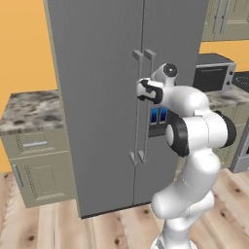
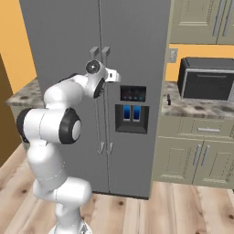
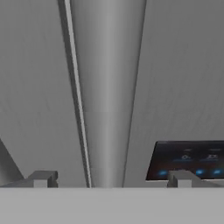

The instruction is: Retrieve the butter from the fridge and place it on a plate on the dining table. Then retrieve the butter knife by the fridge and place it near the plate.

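Hand (image 3: 109, 178) open, fingers straddling fridge (image 3: 39, 87) right-door handle (image 3: 107, 87).

the fridge (image 1: 97, 97) stands tall and dark grey, both doors shut, two long vertical bar handles at the centre seam, black dispenser panel on its right door.

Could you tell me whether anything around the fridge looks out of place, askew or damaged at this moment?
Nothing stands out. The fridge has both doors shut and its handles straight, the microwave sits squarely on the counter, and the open end effector is lined up on a door handle.
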Motion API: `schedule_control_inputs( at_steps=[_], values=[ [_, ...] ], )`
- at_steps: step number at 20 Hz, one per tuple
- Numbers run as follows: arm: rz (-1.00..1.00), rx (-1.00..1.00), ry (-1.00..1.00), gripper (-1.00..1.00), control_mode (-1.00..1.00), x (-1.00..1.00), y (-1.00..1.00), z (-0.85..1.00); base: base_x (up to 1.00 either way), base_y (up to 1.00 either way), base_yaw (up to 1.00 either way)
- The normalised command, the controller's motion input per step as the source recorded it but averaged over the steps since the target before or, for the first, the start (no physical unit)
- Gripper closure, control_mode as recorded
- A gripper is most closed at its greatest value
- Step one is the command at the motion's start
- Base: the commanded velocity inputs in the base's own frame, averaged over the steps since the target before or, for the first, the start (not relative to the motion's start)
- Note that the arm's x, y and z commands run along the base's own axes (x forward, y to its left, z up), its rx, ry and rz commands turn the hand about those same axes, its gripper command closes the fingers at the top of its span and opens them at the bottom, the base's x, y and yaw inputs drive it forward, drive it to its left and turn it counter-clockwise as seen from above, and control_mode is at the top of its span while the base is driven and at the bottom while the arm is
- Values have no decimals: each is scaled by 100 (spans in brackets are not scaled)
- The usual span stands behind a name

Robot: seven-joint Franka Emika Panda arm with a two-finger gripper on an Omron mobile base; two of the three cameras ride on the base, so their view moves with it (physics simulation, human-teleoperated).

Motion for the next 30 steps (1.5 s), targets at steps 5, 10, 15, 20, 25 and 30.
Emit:
schedule_control_inputs(
  at_steps=[5,10,15,20,25,30],
  values=[
    [0,0,-5,-100,-100,42,0,-2,0,0,0],
    [0,0,0,100,-100,26,-2,0,0,0,0],
    [-1,0,0,100,-100,-23,-11,2,0,0,0],
    [-2,0,6,100,-100,-65,-55,18,0,0,0],
    [0,3,11,100,-100,-78,-75,25,0,0,0],
    [0,10,16,100,-100,-78,-96,27,0,0,0]
  ],
)
